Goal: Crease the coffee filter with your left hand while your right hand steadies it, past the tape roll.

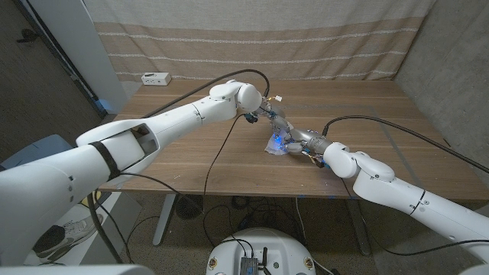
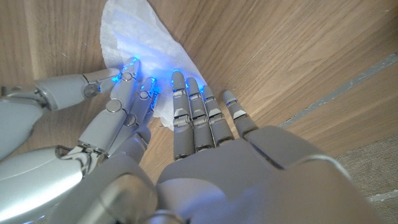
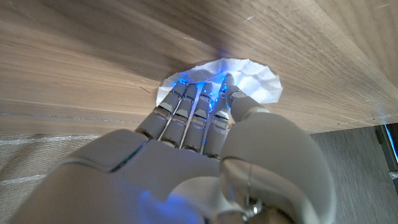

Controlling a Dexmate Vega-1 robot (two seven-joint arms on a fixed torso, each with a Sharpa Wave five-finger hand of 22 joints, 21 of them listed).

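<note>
While both hands press fingertips on the white coffee filter at frame centre, left hand and right hand grip nothing, fingers extended, on the desk.

Under both hands we note a thin white paper coffee filter, crinkled, matt. Left hand: smooth grey metal-look fingers, satin sheen. Right hand: same finish, glossy white shell behind. Beneath them, wooden table, grained, low sheen.
</note>
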